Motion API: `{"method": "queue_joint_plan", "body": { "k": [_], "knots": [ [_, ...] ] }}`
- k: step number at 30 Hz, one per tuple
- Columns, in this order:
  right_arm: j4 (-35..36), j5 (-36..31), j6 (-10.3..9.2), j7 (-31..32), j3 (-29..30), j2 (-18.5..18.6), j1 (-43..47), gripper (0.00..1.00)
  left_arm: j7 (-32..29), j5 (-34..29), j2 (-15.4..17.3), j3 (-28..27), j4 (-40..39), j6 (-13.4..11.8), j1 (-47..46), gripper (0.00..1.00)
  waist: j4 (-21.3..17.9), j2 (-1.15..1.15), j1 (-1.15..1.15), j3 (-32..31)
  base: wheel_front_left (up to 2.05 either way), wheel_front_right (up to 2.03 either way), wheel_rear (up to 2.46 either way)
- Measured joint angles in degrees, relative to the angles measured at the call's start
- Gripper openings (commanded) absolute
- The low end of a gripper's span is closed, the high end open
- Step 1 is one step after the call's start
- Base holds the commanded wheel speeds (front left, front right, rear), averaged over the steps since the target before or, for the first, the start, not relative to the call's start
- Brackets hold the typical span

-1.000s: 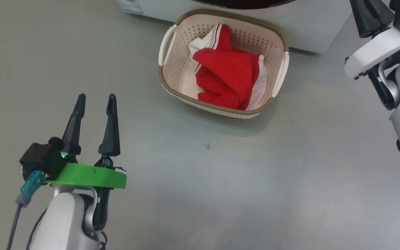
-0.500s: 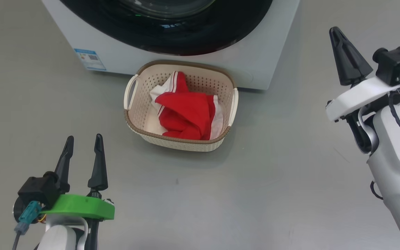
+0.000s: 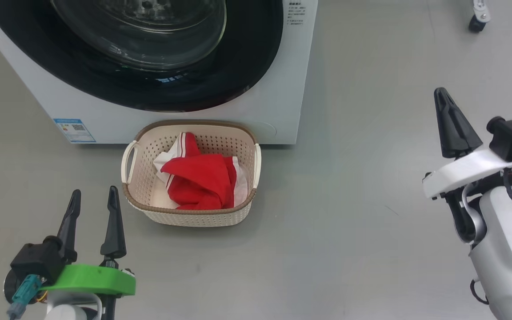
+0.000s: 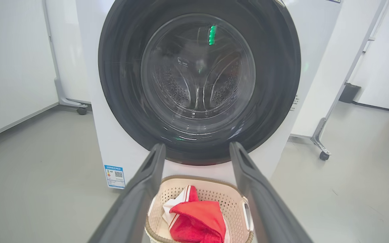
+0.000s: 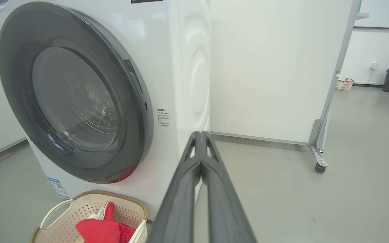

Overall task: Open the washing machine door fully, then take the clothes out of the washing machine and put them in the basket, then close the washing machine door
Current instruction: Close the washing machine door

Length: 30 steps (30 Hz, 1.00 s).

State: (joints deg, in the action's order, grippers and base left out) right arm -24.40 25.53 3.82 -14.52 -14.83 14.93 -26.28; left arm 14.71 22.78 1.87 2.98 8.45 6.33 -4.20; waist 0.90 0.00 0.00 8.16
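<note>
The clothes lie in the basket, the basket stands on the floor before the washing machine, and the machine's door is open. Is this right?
Not entirely. The washing machine door is shut, flush against the washing machine, as the left wrist view shows. The rest holds: the clothes lie in the basket, which stands on the floor before the machine.

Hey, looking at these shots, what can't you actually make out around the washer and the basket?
- Label print on the washing machine: too small, head view.
- Its top: cut off by the upper edge, head view.
- Lower layers of the clothes: covered by the top red folds in the basket, head view.
- Drum behind the washing machine door: reflections blur its bottom, left wrist view.
</note>
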Motion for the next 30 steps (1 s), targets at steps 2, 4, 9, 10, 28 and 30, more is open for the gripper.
{"method": "queue_joint_plan", "body": {
  "k": [2,4,9,10,28,30],
  "knots": [
    [0.57,0.18,-0.02,0.01,0.48,-0.4,1.8,0.0,0.0,-0.19,0.01,-0.22,-0.07,0.01,0.48,1.0,-0.79,0.0,0.0,-0.67,0.0,0.0,0.0],
    [1.32,0.18,-0.15,0.01,1.04,-0.83,3.52,0.0,0.0,-0.2,0.01,-0.44,-0.14,0.02,1.09,1.0,-1.55,0.0,0.0,-1.27,0.0,0.0,0.0],
    [3.21,0.21,-0.45,0.0,2.25,-1.62,7.51,0.0,0.0,-0.19,0.02,-0.79,-0.52,0.08,1.85,1.0,-3.05,0.0,0.0,-2.55,0.0,0.0,0.0],
    [3.58,0.21,-0.46,0.01,2.53,-1.71,8.38,0.0,0.0,-0.19,0.02,-0.78,-0.56,0.09,1.97,1.0,-3.26,0.0,0.0,-2.77,0.0,0.0,0.0],
    [8.78,0.07,-1.96,0.01,6.09,-4.48,17.85,1.0,0.0,-0.13,0.02,-1.0,-0.85,0.53,3.39,1.0,-4.39,0.0,0.0,-3.74,0.0,0.0,0.0],
    [9.36,-0.09,-1.96,0.01,6.27,-4.54,18.14,1.0,0.0,-0.13,0.04,-1.4,-0.96,0.54,3.39,1.0,-4.44,0.0,0.0,-3.75,0.0,0.0,0.0]
  ]
}}
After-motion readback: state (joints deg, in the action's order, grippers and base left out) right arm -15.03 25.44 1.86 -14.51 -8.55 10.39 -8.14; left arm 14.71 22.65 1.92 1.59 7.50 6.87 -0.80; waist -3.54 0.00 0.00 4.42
